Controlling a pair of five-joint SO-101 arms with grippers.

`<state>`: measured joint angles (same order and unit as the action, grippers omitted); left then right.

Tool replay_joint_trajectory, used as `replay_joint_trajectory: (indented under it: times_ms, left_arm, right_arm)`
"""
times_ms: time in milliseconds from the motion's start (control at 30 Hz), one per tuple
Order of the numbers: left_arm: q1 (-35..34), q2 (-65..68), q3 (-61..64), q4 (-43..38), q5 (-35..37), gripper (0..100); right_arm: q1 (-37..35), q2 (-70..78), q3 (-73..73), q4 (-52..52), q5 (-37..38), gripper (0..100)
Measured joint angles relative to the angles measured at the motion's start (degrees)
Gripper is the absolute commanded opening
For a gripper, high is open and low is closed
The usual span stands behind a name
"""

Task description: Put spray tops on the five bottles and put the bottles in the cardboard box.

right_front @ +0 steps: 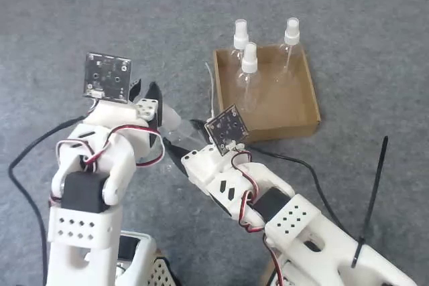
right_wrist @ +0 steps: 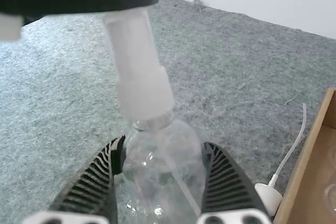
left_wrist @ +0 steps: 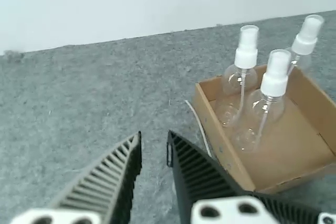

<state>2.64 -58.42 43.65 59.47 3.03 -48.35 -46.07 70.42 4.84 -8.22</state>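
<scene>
Grey felt covers the table. Our right pincer pinches the clear bottle by its belly. Directly above it, our left pincer nips the spray top, which sits tilted on the neck. We judge that tilt could cross-thread it or pop it off. The cardboard box stands just beyond.

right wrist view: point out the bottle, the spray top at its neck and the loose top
bottle (right_wrist: 160, 169), right wrist view, clear shoulder
spray top (right_wrist: 139, 66), right wrist view, white stem
loose top (right_wrist: 266, 196), right wrist view, white cap
</scene>
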Motion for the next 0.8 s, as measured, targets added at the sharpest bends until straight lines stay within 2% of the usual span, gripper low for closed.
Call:
replay_joint_trajectory:
  times_ms: [233, 400, 533, 633, 800]
  left_arm:
    - [0.1, 0.5, -4.1, 2.2, -3.0, 8]
    - [-5.5, -0.3, -11.3, 7.6, -3.0, 8]
    - [-6.8, -6.7, -12.1, 10.7, -3.0, 8]
    - [-6.8, -13.5, -7.6, 10.0, -3.0, 8]
    - [-5.2, -17.2, 7.1, 2.8, -3.0, 18]
  right_arm:
    - [-0.2, 0.0, -0.1, 0.0, 0.0, 0.6]
    - [0.2, 0.0, -0.1, 0.0, 0.0, 0.6]
    - [4.1, -3.3, -0.6, 3.1, 0.0, 0.6]
    - [8.4, -7.7, -5.5, 11.5, 0.0, 0.6]
    - [13.9, -10.4, -17.8, 23.7, 0.0, 0.6]
